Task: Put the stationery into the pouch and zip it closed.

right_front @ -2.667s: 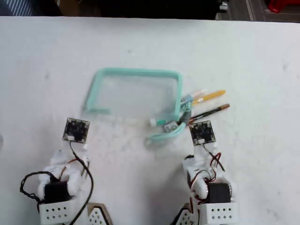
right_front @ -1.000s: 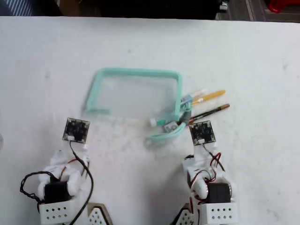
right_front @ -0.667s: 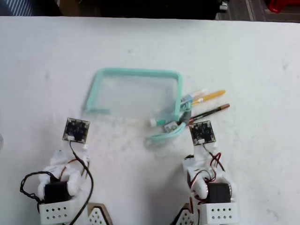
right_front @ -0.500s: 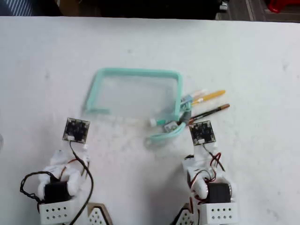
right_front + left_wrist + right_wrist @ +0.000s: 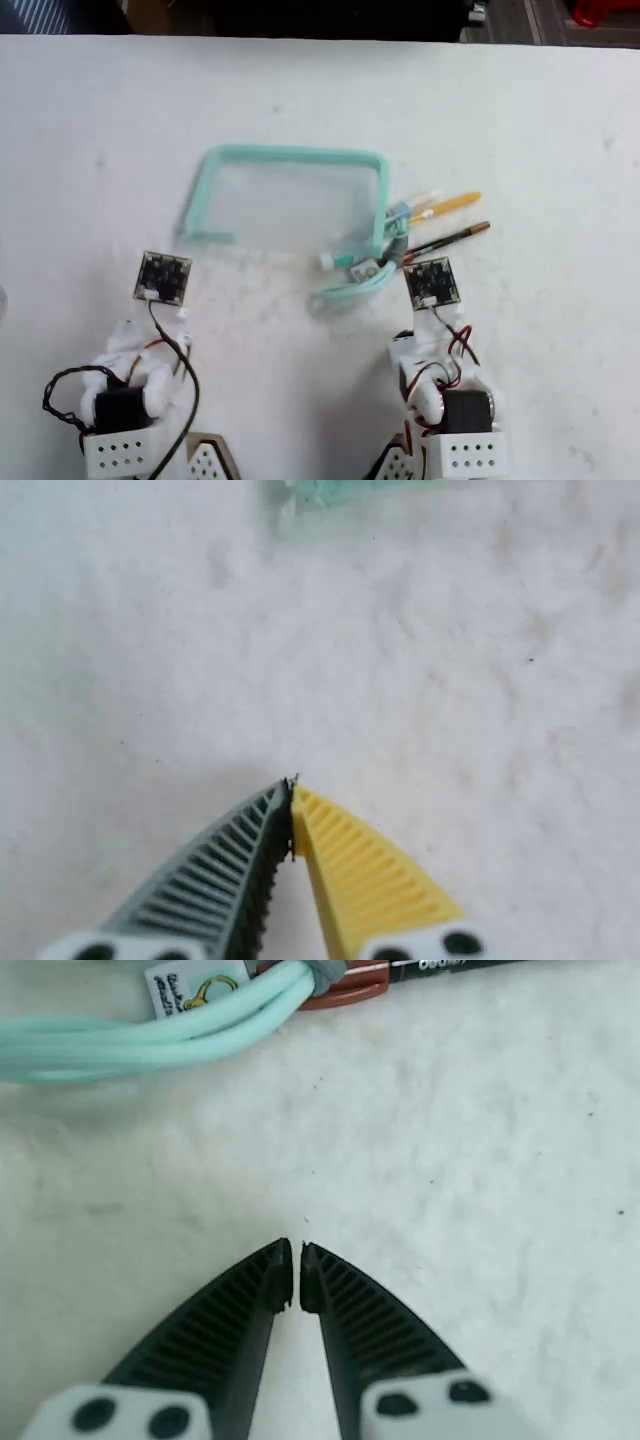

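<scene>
The clear, green-edged pouch (image 5: 285,205) lies flat on the white tabletop (image 5: 520,120). A yellow pen (image 5: 447,207) and a dark pencil (image 5: 447,238) poke out past the pouch's right end. The left end effector (image 5: 291,798) is near the pouch's near left corner and the right end effector (image 5: 297,1265) is near the pouch's green strap (image 5: 150,1035), both with fingers pressed together on nothing.

Table (image 5: 520,120): pouch (image 5: 285,205) flat at centre, ahead of and between my two arms. From its right end poke a far pen (image 5: 452,206) and, nearer me, a near pen (image 5: 450,239). Strap (image 5: 352,287) loops off its near right corner, just ahead of my right pincer (image 5: 297,1260). My left pincer (image 5: 291,792) sits short of its near left corner.
</scene>
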